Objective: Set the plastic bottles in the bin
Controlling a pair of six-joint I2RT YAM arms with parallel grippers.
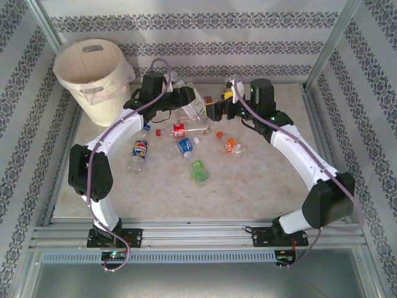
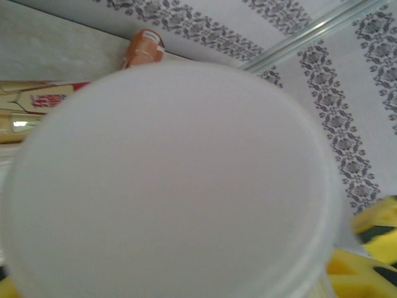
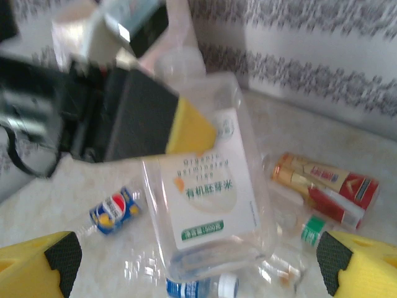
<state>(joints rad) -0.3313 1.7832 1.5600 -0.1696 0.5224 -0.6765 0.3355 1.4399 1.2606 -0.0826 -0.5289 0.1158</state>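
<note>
Top external view: our left jaws clench a large clear bottle [image 1: 196,105] above the desk [image 1: 260,180], ready, we judge, to swing to the bin [image 1: 107,81] at ten o'clock. Our right jaws stand released at its three o'clock, and loose bottles [image 1: 186,146] wait at six.

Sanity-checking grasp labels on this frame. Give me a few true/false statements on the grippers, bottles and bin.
1. The left gripper holds a large clear bottle with a white label. True.
2. The right gripper is shut on the Pepsi bottle. False: its jaws are wide open, and the Pepsi bottle lies on the table.
3. The bin stands at the far left corner of the table. True.
4. The green bottle is in the bin. False: it lies on the table, nearest the arm bases.
</note>
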